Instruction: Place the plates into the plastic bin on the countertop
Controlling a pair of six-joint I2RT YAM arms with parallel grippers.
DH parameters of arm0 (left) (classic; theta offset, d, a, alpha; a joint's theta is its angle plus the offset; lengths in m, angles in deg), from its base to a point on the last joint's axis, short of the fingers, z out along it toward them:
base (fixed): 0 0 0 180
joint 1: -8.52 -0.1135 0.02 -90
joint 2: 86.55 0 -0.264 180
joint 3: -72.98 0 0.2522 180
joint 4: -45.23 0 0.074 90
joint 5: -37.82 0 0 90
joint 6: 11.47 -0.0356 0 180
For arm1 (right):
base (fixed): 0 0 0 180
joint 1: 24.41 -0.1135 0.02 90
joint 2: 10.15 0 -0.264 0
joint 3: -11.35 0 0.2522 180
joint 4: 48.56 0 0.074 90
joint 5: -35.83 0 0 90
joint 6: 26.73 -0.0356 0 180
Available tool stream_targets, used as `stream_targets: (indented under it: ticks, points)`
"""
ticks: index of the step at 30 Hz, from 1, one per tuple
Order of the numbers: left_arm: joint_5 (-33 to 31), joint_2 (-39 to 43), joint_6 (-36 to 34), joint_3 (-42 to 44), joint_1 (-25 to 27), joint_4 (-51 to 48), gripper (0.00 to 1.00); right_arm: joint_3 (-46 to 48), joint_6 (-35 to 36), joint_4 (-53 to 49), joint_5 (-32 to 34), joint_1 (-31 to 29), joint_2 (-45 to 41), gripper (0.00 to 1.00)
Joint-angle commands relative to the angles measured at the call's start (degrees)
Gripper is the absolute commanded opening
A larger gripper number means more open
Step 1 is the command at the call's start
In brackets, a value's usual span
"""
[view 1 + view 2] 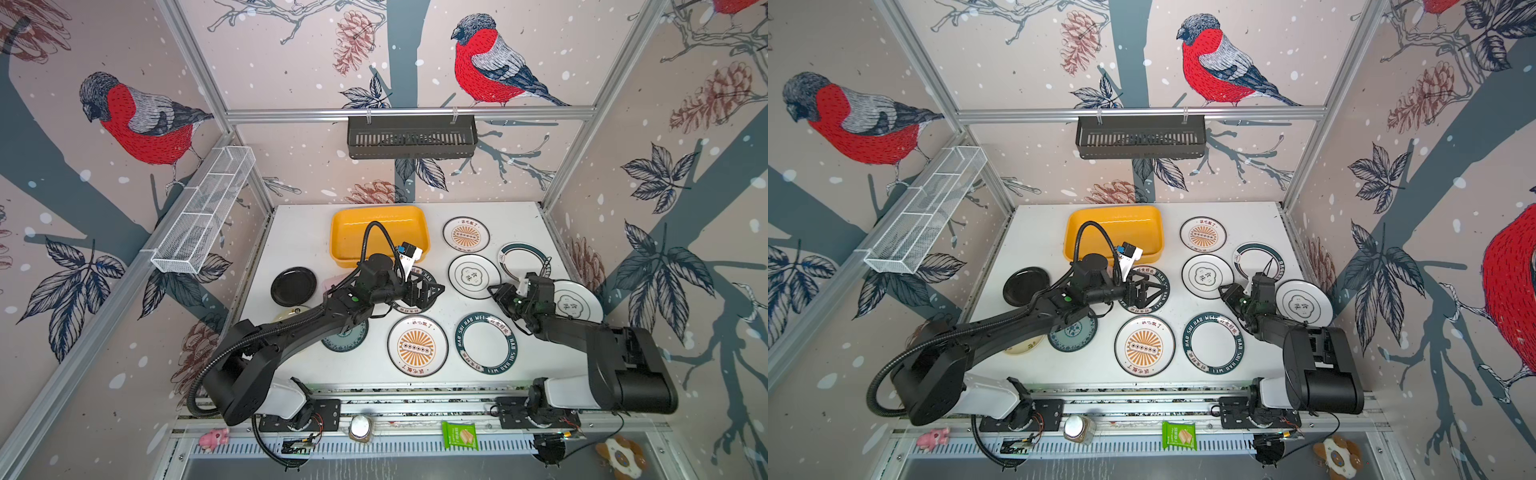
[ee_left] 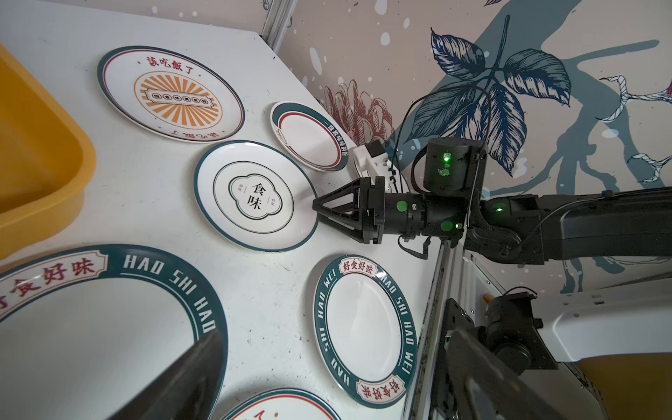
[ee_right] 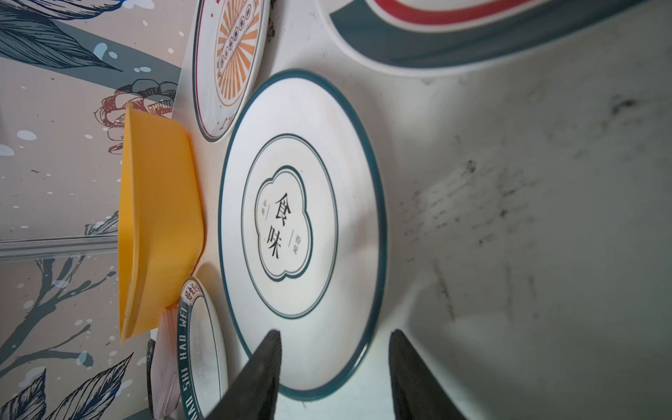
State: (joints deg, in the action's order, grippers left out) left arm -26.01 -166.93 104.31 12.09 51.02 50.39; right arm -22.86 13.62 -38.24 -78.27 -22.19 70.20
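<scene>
Okay, front aluminium rail [image 1: 415, 391], then scuffed white tabletop [image 1: 299, 237] with plates [image 1: 417, 345] lying flat across it. Right gripper [image 3: 335, 332] jaws half-open, astride rim of cloud-emblem plate [image 1: 473, 276], white with thin green edge. Left gripper [image 1: 432, 293] jaws wide open, holding nothing, over green lettered-rim plate [image 2: 109, 327]. Yellow plastic bin [image 1: 340, 232] toward far edge; bird wallpaper [image 1: 141, 120] beyond.
</scene>
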Motion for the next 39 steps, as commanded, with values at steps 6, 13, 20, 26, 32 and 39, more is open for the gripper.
stream_targets:
  ticks: [6, 13, 20, 26, 32, 39]
  points:
    - [-2.6, 3.0, 0.2, -0.5, 0.0, -1.5, 0.96, 0.1, -1.5, 5.6, 0.8, 0.0, 3.6, 0.48]
    - [-3.5, 3.3, 1.1, 0.4, 0.0, -1.5, 0.96, -1.5, -3.4, 9.8, 0.2, -0.3, 8.7, 0.18]
    - [-3.8, 4.5, -0.3, 2.1, 0.0, -1.6, 0.96, -0.5, -6.0, 11.0, 3.1, -2.6, 7.6, 0.02]
    - [-2.7, 3.3, -1.0, 1.4, 0.0, -0.5, 0.96, -1.3, -4.4, 3.7, 8.2, -5.3, -0.8, 0.01]
    - [-6.3, 4.0, -0.5, 2.7, -0.3, 0.7, 0.96, -3.9, -2.2, -8.0, 13.0, -8.1, -12.3, 0.0]
    - [-3.3, 3.1, 3.8, 3.0, -7.0, 0.9, 0.96, -7.3, -1.4, -16.4, 13.9, -12.6, -23.6, 0.0]
